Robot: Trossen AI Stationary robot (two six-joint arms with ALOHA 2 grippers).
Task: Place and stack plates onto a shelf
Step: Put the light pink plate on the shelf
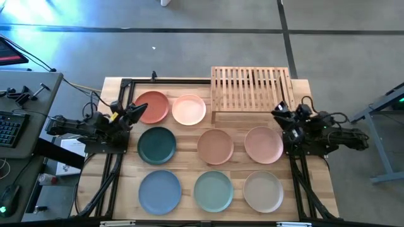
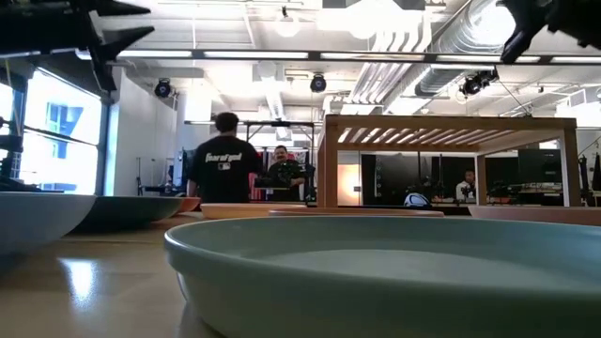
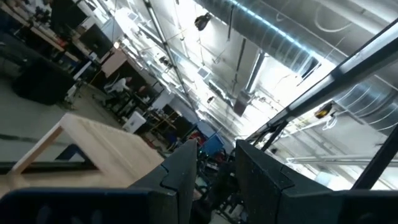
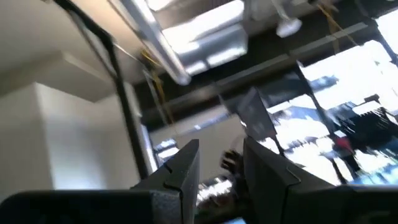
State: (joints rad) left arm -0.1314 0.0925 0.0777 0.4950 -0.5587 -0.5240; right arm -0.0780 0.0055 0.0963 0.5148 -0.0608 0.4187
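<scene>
Eight round plates lie flat on the wooden table in the high view: rust red [image 1: 151, 106], pale pink [image 1: 189, 109], dark teal [image 1: 157, 144], tan [image 1: 215, 145], salmon [image 1: 264, 144], light blue [image 1: 160, 192], mint [image 1: 213, 191] and beige [image 1: 263, 191]. The slatted wooden shelf [image 1: 252, 89] stands at the far right and carries no plate. My left gripper [image 1: 142, 111] hangs raised beside the rust red plate, tipped upward, with a narrow gap between its fingers [image 3: 216, 149]. My right gripper [image 1: 276, 108] hangs raised by the shelf's near right corner, also narrowly open [image 4: 221, 149].
Black frame rails [image 1: 113, 170] run along the table's left and right edges under the arms. A desk with a keyboard [image 1: 9, 129] stands left of the table. The low view looks over the mint plate [image 2: 376, 272] toward the shelf [image 2: 451, 127], with people in the room beyond.
</scene>
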